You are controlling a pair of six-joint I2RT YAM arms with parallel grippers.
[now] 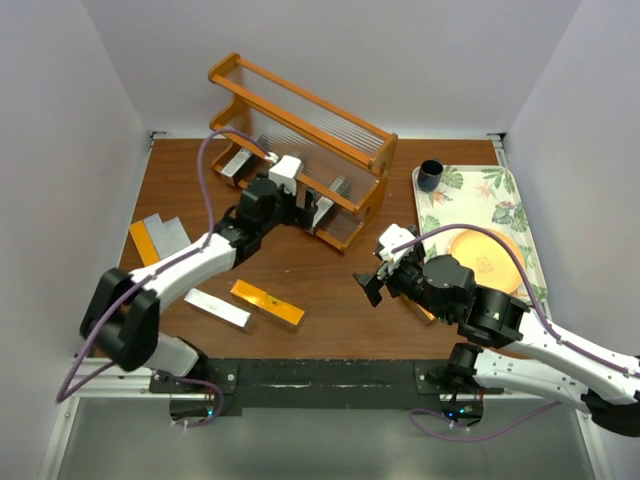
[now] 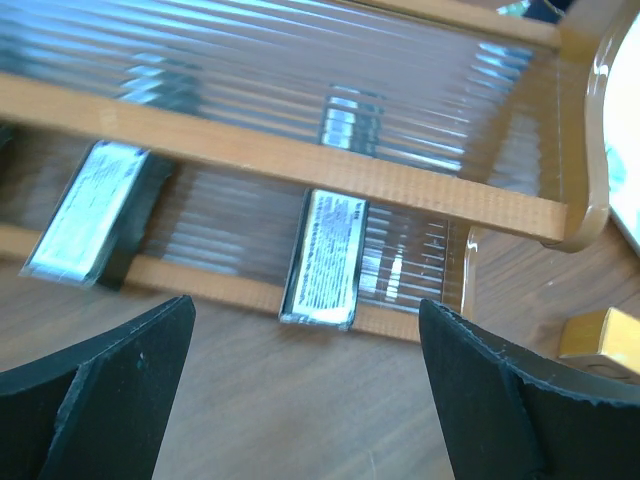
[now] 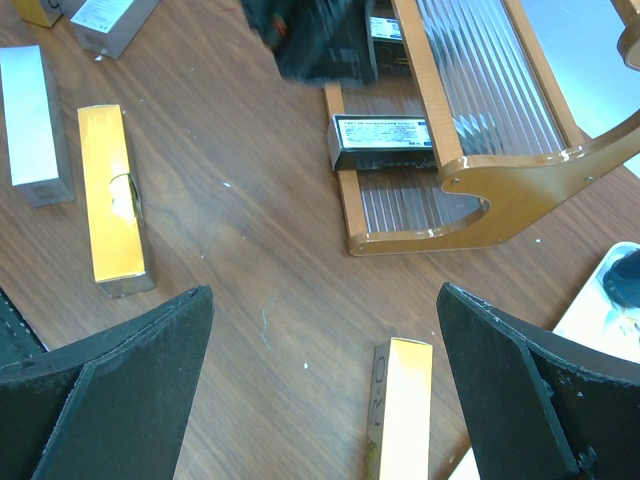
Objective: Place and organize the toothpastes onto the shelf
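Note:
The wooden shelf point(image 1: 300, 130) stands at the back of the table. Three silver toothpaste cartons lie on its bottom tier, one at the left point(image 1: 237, 165), one in the middle and one at the right point(image 1: 322, 212). My left gripper point(image 1: 303, 207) is open and empty just in front of the right one point(image 2: 325, 255); the other cartons lie to its left. My right gripper point(image 1: 372, 285) is open and empty above the table, with an orange carton point(image 3: 402, 405) below it near the right finger. An orange carton point(image 1: 267, 302) and a silver carton point(image 1: 217, 307) lie at the front.
More cartons, orange and silver, lie at the table's left edge point(image 1: 158, 237). A leaf-patterned tray point(image 1: 520, 200) at the right holds an orange plate point(image 1: 487, 255) and a dark cup point(image 1: 430, 175). White walls close in the table.

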